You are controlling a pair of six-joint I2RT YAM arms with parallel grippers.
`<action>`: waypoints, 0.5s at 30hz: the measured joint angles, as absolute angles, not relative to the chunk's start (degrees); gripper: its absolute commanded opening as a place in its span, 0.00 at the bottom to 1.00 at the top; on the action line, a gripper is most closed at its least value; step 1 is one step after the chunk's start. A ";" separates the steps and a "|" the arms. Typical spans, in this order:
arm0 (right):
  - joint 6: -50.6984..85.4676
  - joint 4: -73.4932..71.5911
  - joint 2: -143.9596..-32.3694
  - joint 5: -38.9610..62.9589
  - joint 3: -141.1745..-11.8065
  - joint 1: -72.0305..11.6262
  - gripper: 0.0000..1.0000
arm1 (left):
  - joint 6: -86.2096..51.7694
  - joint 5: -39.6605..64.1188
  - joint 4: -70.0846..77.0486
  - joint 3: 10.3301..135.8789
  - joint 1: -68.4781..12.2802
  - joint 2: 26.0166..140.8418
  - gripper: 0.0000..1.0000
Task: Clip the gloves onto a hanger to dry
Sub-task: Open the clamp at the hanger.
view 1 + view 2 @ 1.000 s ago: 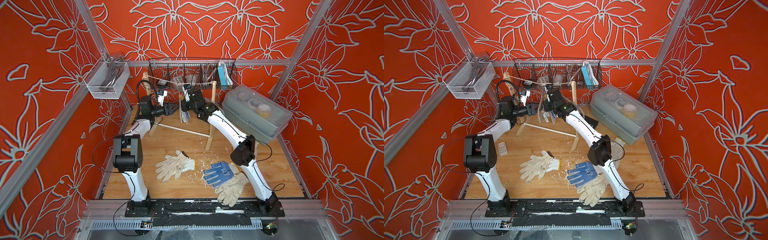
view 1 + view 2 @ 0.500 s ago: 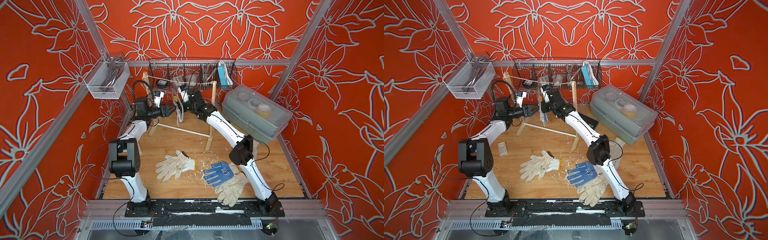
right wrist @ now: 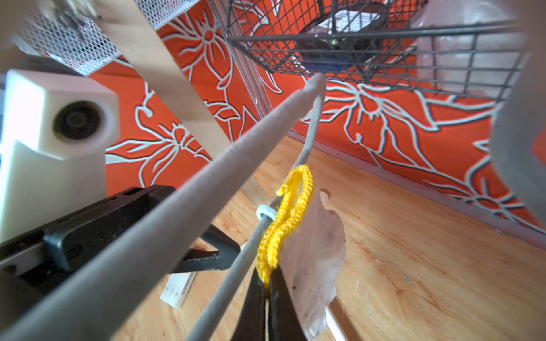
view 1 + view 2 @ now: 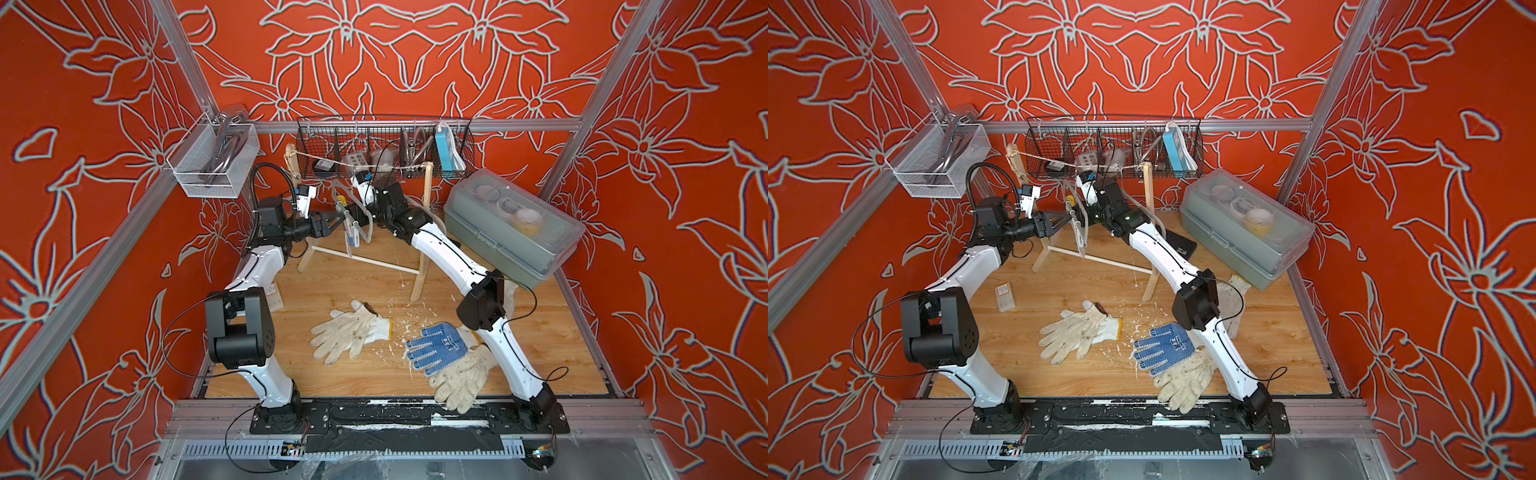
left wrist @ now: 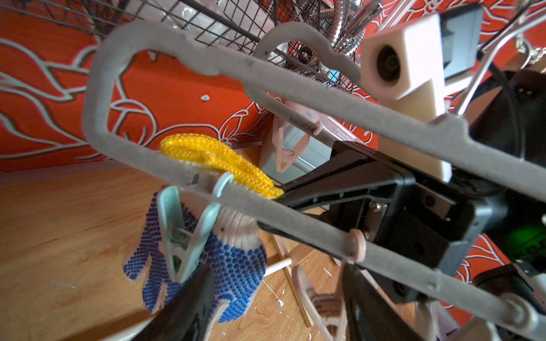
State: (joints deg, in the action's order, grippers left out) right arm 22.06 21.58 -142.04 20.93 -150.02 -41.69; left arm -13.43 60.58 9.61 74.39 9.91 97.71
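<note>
The blue-dotted glove hung fingers-down at the far side. Its yellow cuff was pinched tight in the right gripper, against the lower bar of the grey hanger. The teal clip dangled from that bar just beside the cuff, on the glove's left face. I couldn't tell if it bit the knit. The left gripper, jaws spread, reached in level from the left and was nearer the clip.

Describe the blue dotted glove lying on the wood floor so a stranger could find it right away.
Look at the wooden floor, near its front edge beside the right arm. Two gloves overlap there. The blue-dotted glove lies on top, palm up, while the off-white glove under it and the pale gloves beside it show no dots.
</note>
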 measured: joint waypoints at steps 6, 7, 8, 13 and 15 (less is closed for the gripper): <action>22.76 20.56 -142.15 23.38 -150.06 -41.80 0.00 | -12.62 62.98 4.80 75.48 12.78 97.65 0.66; 22.90 20.51 -142.15 23.75 -150.06 -41.85 0.00 | -12.36 63.29 3.99 75.88 13.34 97.65 0.66; 22.98 20.49 -142.15 24.16 -150.06 -41.91 0.00 | -11.60 63.48 2.70 76.47 13.93 97.67 0.65; 23.27 20.23 -142.15 25.78 -150.06 -42.26 0.00 | -7.97 64.75 -1.72 80.68 14.94 98.02 0.65; 23.33 20.08 -142.15 26.24 -150.06 -42.41 0.00 | -7.05 65.67 -2.26 82.02 14.94 98.52 0.65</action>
